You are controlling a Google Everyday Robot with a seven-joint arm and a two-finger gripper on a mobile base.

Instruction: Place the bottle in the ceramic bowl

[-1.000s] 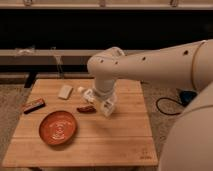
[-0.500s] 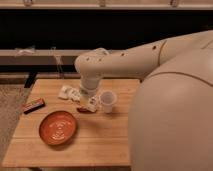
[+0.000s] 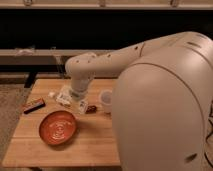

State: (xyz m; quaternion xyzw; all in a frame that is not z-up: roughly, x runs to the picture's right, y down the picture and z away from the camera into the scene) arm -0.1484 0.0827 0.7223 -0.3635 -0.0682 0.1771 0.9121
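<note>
White cup (image 3: 106,100) on wooden table (image 3: 95,145); dark flat bar (image 3: 34,105) near left edge; brown packet (image 3: 92,108) beside cup.

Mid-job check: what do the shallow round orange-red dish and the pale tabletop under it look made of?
Orange-red dish: probably glazed ceramic, going by its smooth rim and pale ringed centre pattern. Tabletop: looks like light wood with a matt finish, warm tan with faint streaks. The gripper is shut, well above it, just behind the dish.

Can't really see the end effector (image 3: 75,101), tucked under the wrist (image 3: 80,82), near middle of table (image 3: 30,145); right side blocked by arm (image 3: 165,100).
</note>
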